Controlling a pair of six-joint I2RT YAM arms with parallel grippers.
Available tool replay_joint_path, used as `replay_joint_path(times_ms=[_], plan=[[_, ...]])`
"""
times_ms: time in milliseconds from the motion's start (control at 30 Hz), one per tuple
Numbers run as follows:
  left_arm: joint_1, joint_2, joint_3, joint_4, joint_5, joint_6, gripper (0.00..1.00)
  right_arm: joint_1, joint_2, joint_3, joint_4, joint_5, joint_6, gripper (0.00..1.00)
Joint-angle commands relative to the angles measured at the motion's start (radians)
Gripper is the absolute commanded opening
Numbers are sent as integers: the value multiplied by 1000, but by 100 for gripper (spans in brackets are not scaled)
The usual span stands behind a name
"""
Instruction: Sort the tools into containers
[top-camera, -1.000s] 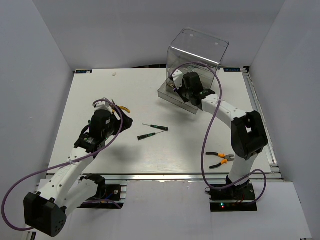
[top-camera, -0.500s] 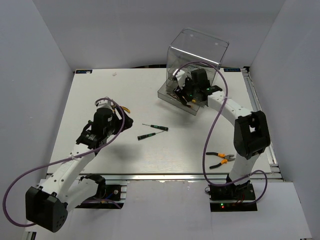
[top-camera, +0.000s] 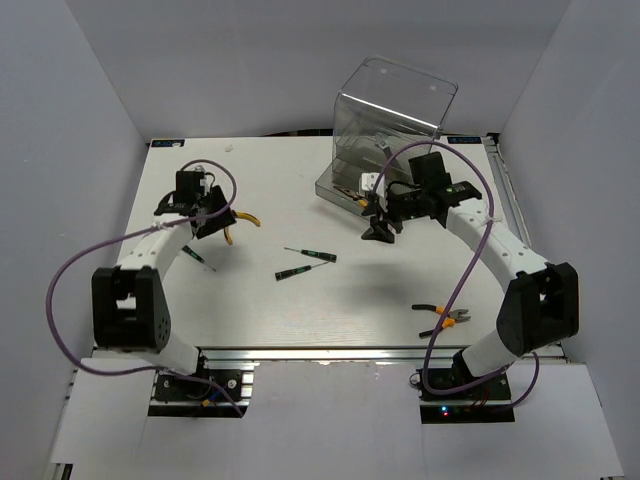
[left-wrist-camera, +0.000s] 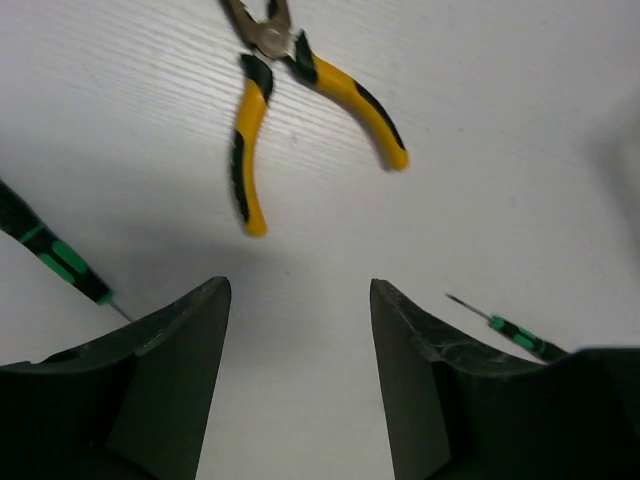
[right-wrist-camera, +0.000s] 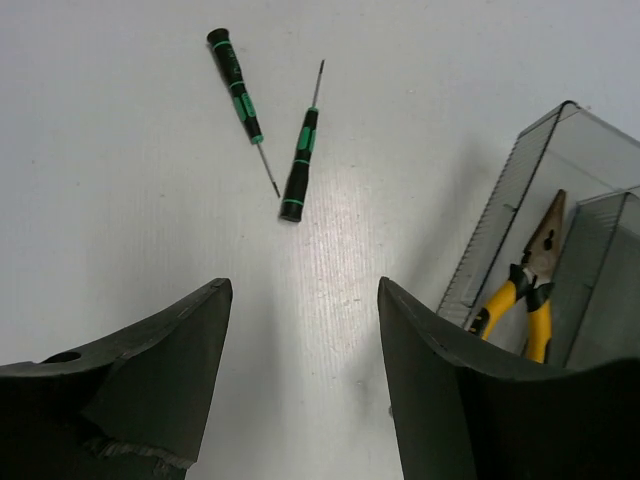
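My left gripper (top-camera: 212, 222) is open and empty at the left, just short of yellow-black pliers (top-camera: 241, 218) that lie flat on the table (left-wrist-camera: 300, 110). Two black-green screwdrivers (top-camera: 308, 256) (top-camera: 290, 271) lie mid-table. A third thin one (top-camera: 197, 256) lies by the left arm. My right gripper (top-camera: 380, 232) is open and empty above the table, in front of the smoky cabinet (top-camera: 395, 110). Its open bottom drawer (right-wrist-camera: 500, 230) holds another pair of yellow-handled pliers (right-wrist-camera: 520, 295). Orange-black cutters (top-camera: 445, 317) lie near right. No wrench shows.
The left wrist view shows a screwdriver on each side of the jaws (left-wrist-camera: 50, 250) (left-wrist-camera: 515, 330). The right wrist view shows the two mid-table screwdrivers (right-wrist-camera: 235, 90) (right-wrist-camera: 300, 165) ahead. Purple cables loop over both arms. White walls close in the table on three sides.
My left arm shifted a little to the left, uncovering the yellow pliers and a screwdriver. My right gripper drew back from the open drawer toward the table's middle.
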Motion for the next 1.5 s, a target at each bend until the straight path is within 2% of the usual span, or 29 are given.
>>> replay_joint_path(times_ms=[0,200,267,367,500,667,700,767,800,900,1067,1233,1367,1467], plan=[[39,105,109,-17,23,93,67,-4,-37,-33,-22,-52,-35,67],[46,318,247,-17,3,159,60,-24,-48,-38,-37,-55,-52,67],[49,383,298,-24,-3,162,54,-37,-48,-36,-35,-57,-46,67],[51,449,318,-32,-5,171,51,-50,-45,-36,-40,-52,-52,67],[51,498,322,-38,-35,175,47,-73,-43,-38,-40,-50,-49,67],[51,532,324,-38,-42,185,33,-86,-37,-32,-40,-47,-41,67],[51,530,322,-38,-34,185,25,-89,-35,-29,-40,-49,-40,67],[51,517,315,-37,-22,179,17,-92,-35,-24,-37,-49,-32,67],[51,507,310,-35,-12,177,8,-96,-37,-23,-35,-49,-30,67],[49,443,276,-12,78,156,0,-110,-37,-12,-28,-50,-21,67],[28,273,206,87,234,50,0,-147,-52,8,-14,-58,-9,67],[-30,106,141,248,400,-159,0,-187,-80,10,15,-73,20,67],[-154,88,112,386,434,-272,0,-227,-107,-3,55,-86,42,67],[-255,148,173,407,434,-328,0,-247,-129,-22,73,-86,57,67]])
